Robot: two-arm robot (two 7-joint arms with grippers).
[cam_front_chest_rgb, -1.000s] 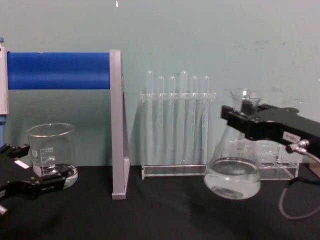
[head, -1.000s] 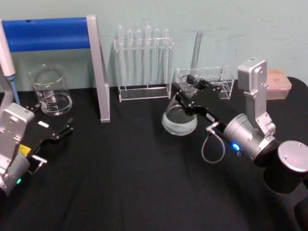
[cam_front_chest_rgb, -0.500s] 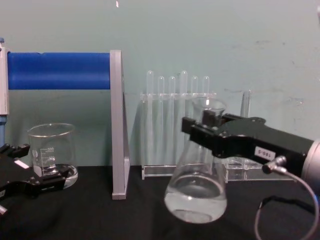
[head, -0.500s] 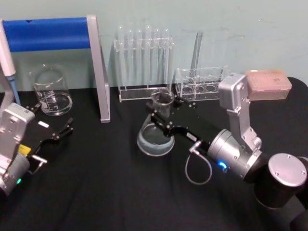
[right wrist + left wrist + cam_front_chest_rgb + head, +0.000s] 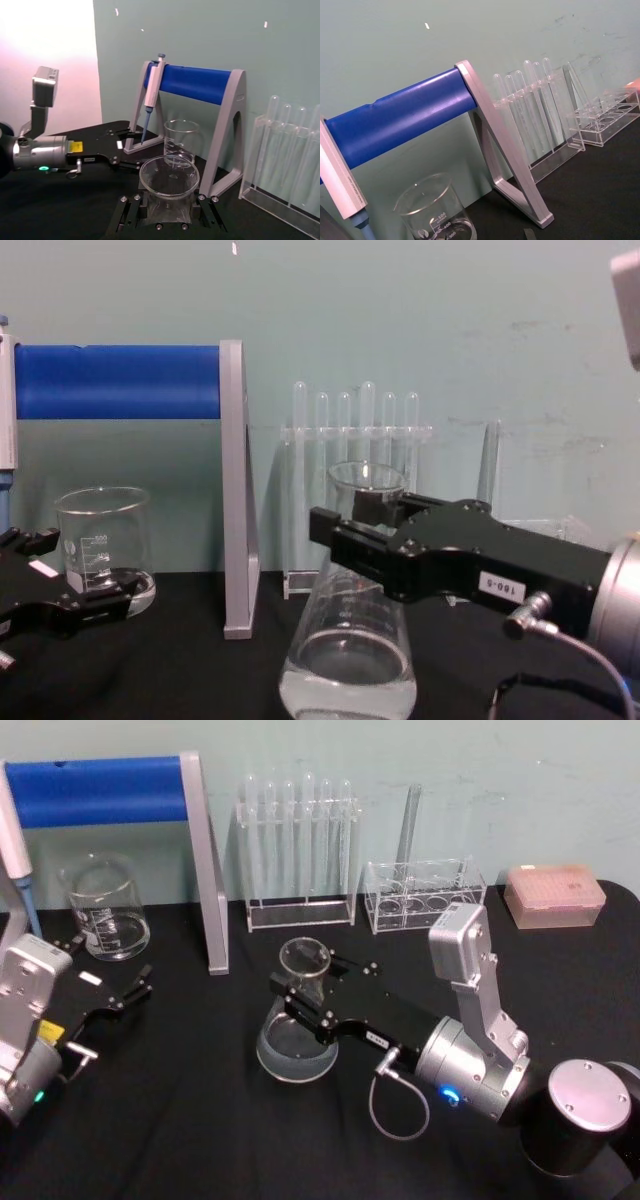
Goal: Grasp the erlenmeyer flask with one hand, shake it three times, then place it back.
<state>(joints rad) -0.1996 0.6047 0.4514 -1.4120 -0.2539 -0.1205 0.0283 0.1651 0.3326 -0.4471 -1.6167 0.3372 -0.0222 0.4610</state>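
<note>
Right gripper (image 5: 310,994) clamped on flask (image 5: 297,1045) neck, reaching in level from right. Flask mid-table (image 5: 200,1120), long axis upright, wide base with liquid below jaws. Touching cloth or just off it: can't tell. Next move looks like right arm's, neck kept vertical. Farther left: left gripper (image 5: 108,970) spread, holding nothing, parked by beaker (image 5: 105,910).

Bg: pale teal wall (image 5: 520,780) behind black table (image 5: 200,1120), lit evenly, few scuffs.

Lab bench (image 5: 200,1120), test tubes (image 5: 300,820) in rack (image 5: 298,912), glass beaker (image 5: 103,908), pipette (image 5: 151,92) on blue stand (image 5: 100,790)
</note>
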